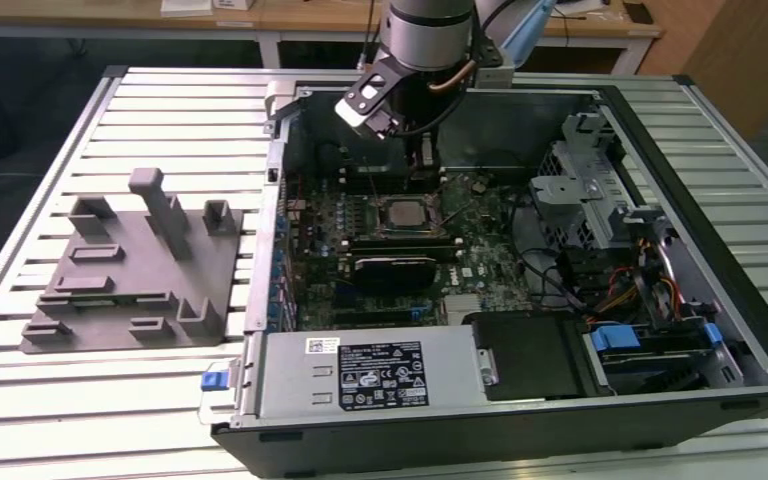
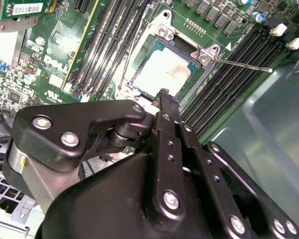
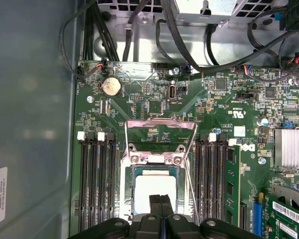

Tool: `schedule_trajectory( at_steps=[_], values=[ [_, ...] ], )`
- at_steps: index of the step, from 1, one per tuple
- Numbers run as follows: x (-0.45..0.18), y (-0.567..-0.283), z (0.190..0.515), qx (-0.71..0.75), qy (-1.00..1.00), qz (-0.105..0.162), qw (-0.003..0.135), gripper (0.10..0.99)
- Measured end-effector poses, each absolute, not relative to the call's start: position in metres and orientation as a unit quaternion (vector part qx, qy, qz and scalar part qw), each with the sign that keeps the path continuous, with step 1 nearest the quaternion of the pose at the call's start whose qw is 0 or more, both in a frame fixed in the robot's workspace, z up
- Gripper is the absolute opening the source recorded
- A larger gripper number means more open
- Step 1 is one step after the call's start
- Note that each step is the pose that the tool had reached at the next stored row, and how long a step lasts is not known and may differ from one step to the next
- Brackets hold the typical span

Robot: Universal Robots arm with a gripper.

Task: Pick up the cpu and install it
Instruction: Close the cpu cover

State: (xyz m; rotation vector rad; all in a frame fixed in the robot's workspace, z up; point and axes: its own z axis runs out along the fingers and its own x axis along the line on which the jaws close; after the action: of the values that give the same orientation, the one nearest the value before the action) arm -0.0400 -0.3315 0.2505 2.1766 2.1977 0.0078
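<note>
While the cpu (image 3: 154, 183) lies in the unlatched socket (image 3: 139, 159) | hand (image 3: 161, 199) clenched, empty, above | pins may be bent if nudged

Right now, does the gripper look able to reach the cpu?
Likely yes: the gripper hangs right above the cpu, the socket's load plate is swung open, and no cable crosses between them.
</note>
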Motion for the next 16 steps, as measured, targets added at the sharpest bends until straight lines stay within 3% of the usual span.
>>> schedule_trajectory(
  at_steps=[16],
  values=[
    [-0.040, -0.331, 0.263, 0.703, 0.710, 0.002, 0.024, 0.106]
  ],
)
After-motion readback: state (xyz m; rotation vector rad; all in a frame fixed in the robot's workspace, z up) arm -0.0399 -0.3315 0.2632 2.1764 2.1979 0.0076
